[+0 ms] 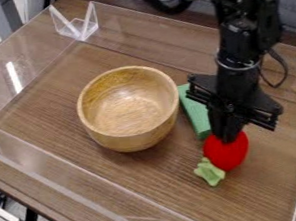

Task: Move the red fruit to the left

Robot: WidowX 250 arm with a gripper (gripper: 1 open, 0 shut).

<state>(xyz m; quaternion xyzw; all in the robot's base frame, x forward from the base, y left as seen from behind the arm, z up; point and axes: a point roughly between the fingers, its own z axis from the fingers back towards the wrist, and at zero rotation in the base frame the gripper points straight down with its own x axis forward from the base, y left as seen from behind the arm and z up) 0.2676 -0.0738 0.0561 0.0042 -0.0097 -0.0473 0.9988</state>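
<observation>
wooden bowl [120,136] shows bare wood inside. matte red fruit [227,151], pale green cap [212,173], sits near it. gripper [231,131] jaws clamp the fruit.

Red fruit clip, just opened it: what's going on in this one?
The robot arm's gripper points straight down with its fingers closed on the red fruit. The fruit looks to be resting on the wooden table, with its green cap toward the camera. It lies to the right of the wooden bowl, just in front of a green block. It has not yet been moved left.
</observation>
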